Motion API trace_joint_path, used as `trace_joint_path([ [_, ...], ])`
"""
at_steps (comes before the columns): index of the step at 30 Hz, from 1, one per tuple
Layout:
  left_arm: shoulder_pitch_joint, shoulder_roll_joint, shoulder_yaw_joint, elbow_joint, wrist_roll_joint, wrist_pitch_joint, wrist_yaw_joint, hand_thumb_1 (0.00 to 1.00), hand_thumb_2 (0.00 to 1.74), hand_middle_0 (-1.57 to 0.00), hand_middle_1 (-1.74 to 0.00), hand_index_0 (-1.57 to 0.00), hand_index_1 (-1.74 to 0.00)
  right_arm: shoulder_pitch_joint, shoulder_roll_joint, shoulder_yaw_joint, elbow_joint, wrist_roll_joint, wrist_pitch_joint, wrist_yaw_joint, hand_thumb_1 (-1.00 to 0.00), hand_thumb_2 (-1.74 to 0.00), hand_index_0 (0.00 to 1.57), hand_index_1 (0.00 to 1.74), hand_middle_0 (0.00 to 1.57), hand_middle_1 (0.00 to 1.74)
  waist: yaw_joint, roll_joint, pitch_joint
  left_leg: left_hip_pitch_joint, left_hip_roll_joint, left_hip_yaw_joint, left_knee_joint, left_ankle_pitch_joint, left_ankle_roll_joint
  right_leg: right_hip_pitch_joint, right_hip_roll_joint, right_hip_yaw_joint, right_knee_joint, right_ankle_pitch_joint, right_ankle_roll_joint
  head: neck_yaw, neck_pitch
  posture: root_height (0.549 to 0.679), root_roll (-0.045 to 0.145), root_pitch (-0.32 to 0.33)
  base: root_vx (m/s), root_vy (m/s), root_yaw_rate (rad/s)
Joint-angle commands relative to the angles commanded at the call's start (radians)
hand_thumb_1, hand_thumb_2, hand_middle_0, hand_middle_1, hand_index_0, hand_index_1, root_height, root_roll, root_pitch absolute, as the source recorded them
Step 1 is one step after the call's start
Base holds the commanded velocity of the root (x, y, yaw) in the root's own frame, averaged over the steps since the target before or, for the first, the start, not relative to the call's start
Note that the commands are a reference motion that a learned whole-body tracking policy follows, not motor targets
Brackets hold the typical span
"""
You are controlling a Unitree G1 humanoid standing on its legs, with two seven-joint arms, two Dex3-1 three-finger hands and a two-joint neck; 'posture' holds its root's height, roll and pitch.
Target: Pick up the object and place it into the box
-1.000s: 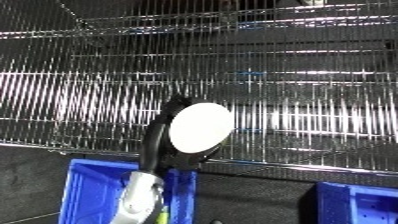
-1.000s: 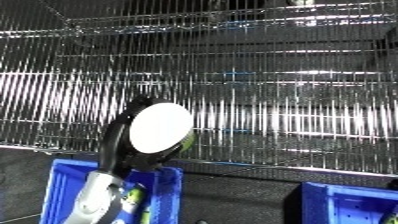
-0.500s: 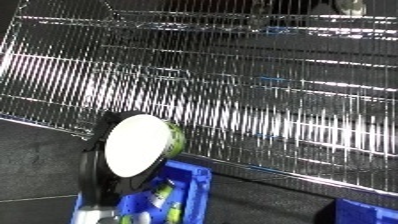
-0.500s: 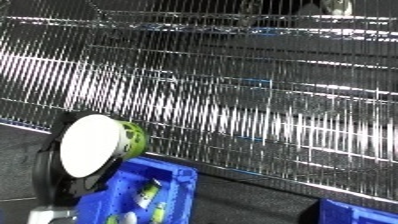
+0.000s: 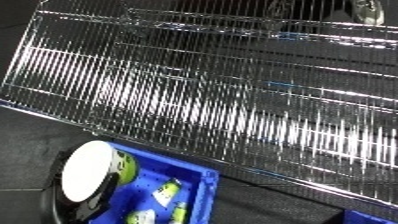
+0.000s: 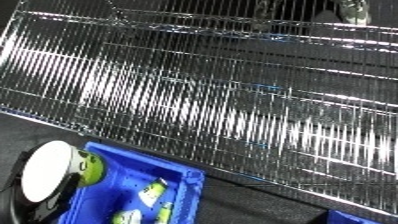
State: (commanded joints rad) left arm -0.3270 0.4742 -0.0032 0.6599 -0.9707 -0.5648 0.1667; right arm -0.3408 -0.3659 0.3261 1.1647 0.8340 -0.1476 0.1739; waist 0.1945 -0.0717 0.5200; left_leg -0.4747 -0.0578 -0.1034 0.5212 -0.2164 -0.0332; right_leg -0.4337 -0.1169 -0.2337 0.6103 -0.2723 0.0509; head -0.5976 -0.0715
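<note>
A round object with a white flat face (image 5: 89, 172) and a green body (image 5: 127, 167) is held at the lower left. My left hand (image 5: 78, 207), black, is curled round its lower and left side, shut on it. Hand and object hang over the left end of a blue bin (image 5: 197, 176). Inside the bin lie small green and white items (image 5: 165, 192). Most of the hand and its forearm are cut off by the view's lower edge. My right hand does not show in either view.
A long wire shelf (image 5: 231, 105) runs slanted across the middle, just behind the bin. The corner of a second blue bin (image 6: 357, 218) shows at the lower right. Dark floor (image 5: 35, 135) lies left of the bin.
The camera has swung and tilted, so the shelf now slants. My left hand has carried the object down and to the left, from in front of the shelf to the bin's left end.
</note>
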Motion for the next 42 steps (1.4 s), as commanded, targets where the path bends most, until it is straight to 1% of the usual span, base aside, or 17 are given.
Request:
trace_joint_path([
  [3,-0.017,0.015,0.024,0.107,-0.054,0.034,-0.019,1.0,1.74,-1.57,-1.74,-1.57,-1.74,0.009,0.012,0.011,0.008,-0.003,-0.011,0.007,0.0,0.0,0.0,0.0,0.0,0.0,-0.006,-0.016,0.0,0.009,0.006,0.002,-0.01,0.003,-0.0004,0.01,0.0066,0.004,-0.007,-0.004,-0.0016,-0.054,-0.006,0.653,0.037,0.114,0.015,-0.006,0.001],
  [8,-0.05,0.041,0.057,0.288,-0.071,0.061,-0.067,1.0,1.74,-1.57,-1.74,-1.57,-1.74,0.011,0.022,0.031,0.022,-0.006,-0.02,0.018,0.0,0.0,0.0,0.0,0.0,0.0,-0.016,-0.038,0.0,0.021,0.017,0.005,-0.028,0.009,-0.0029,0.022,0.017,0.013,-0.024,-0.005,-0.0038,-0.109,-0.011,0.654,0.035,0.111,0.0,0.006,-0.028],
  [13,-0.071,0.057,0.071,0.411,-0.087,0.085,-0.116,0.75,1.3,-1.18,-1.3,-1.18,-1.3,0.006,0.021,0.044,0.033,-0.007,-0.013,0.025,0.0,0.0,0.0,0.0,0.0,0.0,-0.024,-0.05,0.0,0.029,0.023,0.008,-0.039,0.014,-0.0045,0.03,0.024,0.019,-0.038,-0.004,-0.0054,-0.152,-0.028,0.654,0.034,0.111,-0.008,0.023,-0.025],
  [17,-0.077,0.068,0.08,0.473,-0.089,0.095,-0.144,0.55,0.96,-0.86,-0.96,-0.86,-0.96,0.01,0.021,0.046,0.039,-0.01,-0.011,0.037,0.0,0.0,0.0,0.0,0.0,0.0,-0.027,-0.058,0.0,0.031,0.027,0.008,-0.046,0.018,-0.0063,0.034,0.0274,0.019,-0.044,-0.004,-0.0043,-0.164,-0.059,0.655,0.031,0.11,-0.004,0.004,-0.009],
  [18,-0.079,0.071,0.081,0.485,-0.086,0.098,-0.146,0.5,0.87,-0.79,-0.87,-0.79,-0.87,0.011,0.022,0.046,0.04,-0.011,-0.011,0.04,0.0,0.0,0.0,0.0,0.0,0.0,-0.027,-0.061,0.0,0.031,0.029,0.008,-0.048,0.018,-0.0067,0.036,0.0281,0.019,-0.046,-0.003,-0.0037,-0.163,-0.075,0.655,0.031,0.11,-0.003,-0.011,-0.002],
  [20,-0.086,0.076,0.081,0.508,-0.074,0.105,-0.148,0.4,0.7,-0.63,-0.7,-0.63,-0.7,0.01,0.026,0.047,0.044,-0.011,-0.01,0.045,0.0,0.0,0.0,0.0,0.0,0.0,-0.028,-0.068,0.0,0.034,0.032,0.007,-0.053,0.02,-0.0073,0.039,0.0299,0.018,-0.052,-0.001,-0.002,-0.164,-0.128,0.655,0.029,0.11,-0.008,-0.016,0.0],
  [21,-0.09,0.078,0.08,0.518,-0.067,0.108,-0.149,0.35,0.61,-0.55,-0.61,-0.55,-0.61,0.009,0.027,0.05,0.044,-0.009,-0.009,0.045,0.0,0.0,0.0,0.0,0.0,0.0,-0.029,-0.07,0.0,0.035,0.033,0.008,-0.056,0.022,-0.0083,0.041,0.0306,0.017,-0.055,0.0,-0.0013,-0.176,-0.181,0.655,0.029,0.111,-0.018,-0.014,-0.017],
  [24,-0.094,0.074,0.07,0.542,-0.052,0.11,-0.151,0.2,0.35,-0.31,-0.35,-0.31,-0.35,0.004,0.031,0.058,0.044,-0.005,-0.007,0.042,0.0,0.0,0.0,0.0,0.0,0.0,-0.031,-0.073,0.0,0.04,0.039,0.006,-0.068,0.032,-0.0142,0.047,0.0302,0.017,-0.06,-0.001,-0.0002,-0.193,-0.256,0.656,0.028,0.111,-0.008,0.008,-0.023],
  [26,-0.091,0.064,0.061,0.555,-0.048,0.104,-0.153,0.1,0.17,-0.16,-0.17,-0.16,-0.17,0.004,0.033,0.059,0.046,-0.006,-0.008,0.04,0.0,0.0,0.0,0.0,0.0,0.0,-0.032,-0.072,0.0,0.043,0.041,0.004,-0.075,0.038,-0.0176,0.05,0.0263,0.018,-0.06,-0.004,-0.0005,-0.197,-0.282,0.655,0.029,0.108,0.015,0.023,0.019],
  [28,-0.092,0.055,0.056,0.57,-0.044,0.1,-0.155,0.0,0.0,0.0,0.0,0.0,0.0,0.008,0.033,0.055,0.05,-0.007,-0.009,0.043,0.0,0.0,0.0,0.0,0.0,0.0,-0.032,-0.072,0.0,0.047,0.041,0.003,-0.08,0.04,-0.0184,0.054,0.0219,0.016,-0.06,-0.007,-0.0009,-0.202,-0.293,0.655,0.03,0.106,0.02,0.006,0.05],
  [31,-0.1,0.052,0.054,0.595,-0.039,0.097,-0.161,0.0,0.0,0.0,0.0,0.0,0.0,0.014,0.034,0.05,0.064,-0.008,-0.014,0.056,0.0,0.0,0.0,0.0,0.0,0.0,-0.032,-0.076,0.0,0.051,0.042,0.003,-0.087,0.042,-0.0174,0.058,0.0193,0.012,-0.063,-0.008,-0.0009,-0.204,-0.293,0.656,0.03,0.104,0.016,-0.013,0.04],
  [35,-0.108,0.055,0.055,0.617,-0.03,0.095,-0.174,0.0,0.0,0.0,0.0,0.0,0.0,0.021,0.036,0.048,0.072,-0.006,-0.021,0.069,0.0,0.0,0.0,0.0,0.0,0.0,-0.033,-0.08,0.0,0.055,0.043,0.004,-0.093,0.043,-0.0161,0.062,0.02,0.01,-0.071,-0.005,0.0004,-0.192,-0.281,0.656,0.029,0.103,0.01,-0.018,0.039],
  [42,-0.102,0.058,0.055,0.619,-0.021,0.111,-0.196,0.0,0.0,0.0,0.0,0.0,0.0,0.027,0.035,0.047,0.062,-0.01,-0.024,0.067,0.0,0.0,0.0,0.0,0.0,0.0,-0.036,-0.075,0.0,0.061,0.04,0.005,-0.089,0.038,-0.0143,0.068,0.0184,0.012,-0.079,0.001,0.0037,-0.158,-0.261,0.657,0.03,0.099,0.003,-0.002,-0.003],
])
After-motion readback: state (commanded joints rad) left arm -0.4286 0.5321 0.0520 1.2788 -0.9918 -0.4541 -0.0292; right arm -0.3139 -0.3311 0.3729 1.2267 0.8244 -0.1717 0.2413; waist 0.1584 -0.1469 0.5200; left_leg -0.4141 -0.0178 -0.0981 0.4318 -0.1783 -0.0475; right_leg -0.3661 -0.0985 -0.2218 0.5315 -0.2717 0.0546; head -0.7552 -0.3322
